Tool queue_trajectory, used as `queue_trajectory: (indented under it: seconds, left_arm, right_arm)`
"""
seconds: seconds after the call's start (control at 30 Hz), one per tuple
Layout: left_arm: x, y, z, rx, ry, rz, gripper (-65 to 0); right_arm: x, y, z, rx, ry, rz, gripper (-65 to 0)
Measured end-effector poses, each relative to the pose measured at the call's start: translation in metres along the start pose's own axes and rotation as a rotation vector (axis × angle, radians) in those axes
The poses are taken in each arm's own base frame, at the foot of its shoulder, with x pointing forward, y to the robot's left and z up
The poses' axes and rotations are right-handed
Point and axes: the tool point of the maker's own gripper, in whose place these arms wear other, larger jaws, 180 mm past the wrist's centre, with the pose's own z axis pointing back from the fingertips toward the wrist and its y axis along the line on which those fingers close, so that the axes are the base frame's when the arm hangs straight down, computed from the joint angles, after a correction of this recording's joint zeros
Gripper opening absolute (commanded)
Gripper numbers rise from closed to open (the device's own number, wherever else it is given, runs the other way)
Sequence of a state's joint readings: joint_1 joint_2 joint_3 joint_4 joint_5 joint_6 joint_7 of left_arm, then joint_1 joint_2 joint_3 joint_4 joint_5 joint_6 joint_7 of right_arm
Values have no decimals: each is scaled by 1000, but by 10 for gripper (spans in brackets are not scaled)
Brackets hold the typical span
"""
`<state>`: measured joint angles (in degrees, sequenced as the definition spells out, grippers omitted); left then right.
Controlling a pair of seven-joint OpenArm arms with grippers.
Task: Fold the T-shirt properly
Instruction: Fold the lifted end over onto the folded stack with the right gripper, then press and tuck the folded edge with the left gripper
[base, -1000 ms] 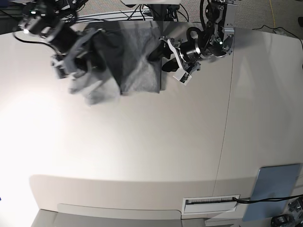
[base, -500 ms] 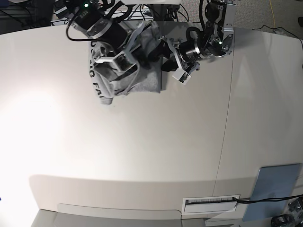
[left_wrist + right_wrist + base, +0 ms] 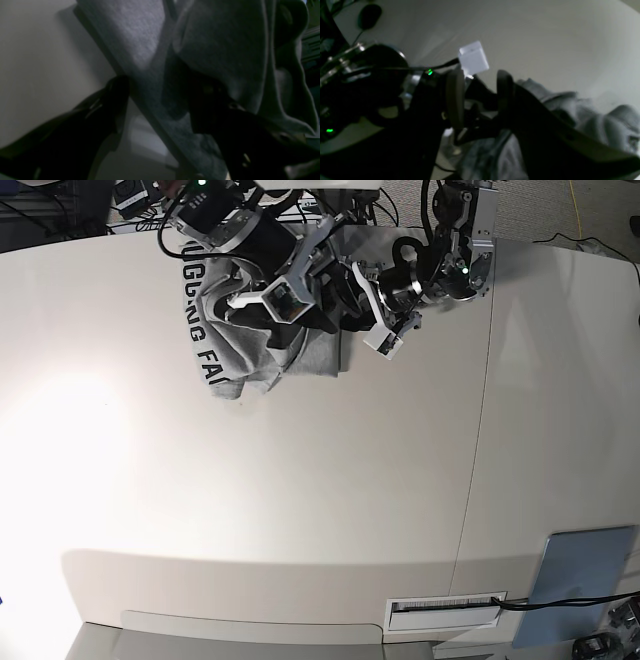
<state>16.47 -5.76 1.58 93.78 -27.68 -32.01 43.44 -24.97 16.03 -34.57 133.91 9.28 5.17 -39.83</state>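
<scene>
The heather-grey T-shirt (image 3: 225, 345) lies bunched at the table's far edge, with dark lettering showing along its left side. My right gripper (image 3: 305, 290) hovers over the shirt's middle. In the right wrist view its fingers (image 3: 455, 97) stand apart with nothing between the tips, and crumpled T-shirt cloth (image 3: 570, 112) lies below and to the right. My left gripper (image 3: 345, 305) is open at the shirt's right edge. In the left wrist view the left gripper (image 3: 160, 100) straddles the T-shirt (image 3: 140, 37) edge, one finger (image 3: 110, 100) on the table side and the other over the cloth.
A grey-blue flat pad (image 3: 580, 575) lies at the near right corner, beside a white slot (image 3: 445, 610) in the table's front. A seam (image 3: 475, 460) runs down the table on the right. Cables and equipment crowd the far edge behind both arms.
My right arm swung from the left to over the shirt's middle, carrying cloth rightward so the lettering shows, and its jaws have opened. The left arm barely moved.
</scene>
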Motion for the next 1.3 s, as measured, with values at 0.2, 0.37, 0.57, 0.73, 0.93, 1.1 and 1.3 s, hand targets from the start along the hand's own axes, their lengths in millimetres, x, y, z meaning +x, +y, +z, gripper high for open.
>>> queue_trajectory:
  seconds: [0.2, 0.37, 0.57, 0.73, 0.93, 1.1, 1.3]
  left_arm:
    - [6, 22, 22, 90, 27, -56, -266]
    - [33, 32, 43, 132, -55, -68, -266]
    - [59, 4, 50, 9, -156, -99, -266]
    - [72, -5, 50, -32, -200, -95, -266]
    - [72, -26, 22, -39, -120, -153, -266]
    - [77, -39, 6, -35, -87, -204, -271]
    - [70, -39, 1, -9, -50, -248, -531]
  right_arm:
    - [-6, -40, 2, -183, 68, 142, -433]
    - [-9, -94, 18, -406, 103, 128, -433]
    - [-12, -148, 44, -595, 138, 109, -433]
    - [-27, -189, 85, -771, 212, 105, -433]
    - [-51, -213, 128, -900, 305, 82, -433]
    - [-64, -220, 152, -954, 365, 76, -433]
    - [-69, -227, 169, -1002, 393, 72, -433]
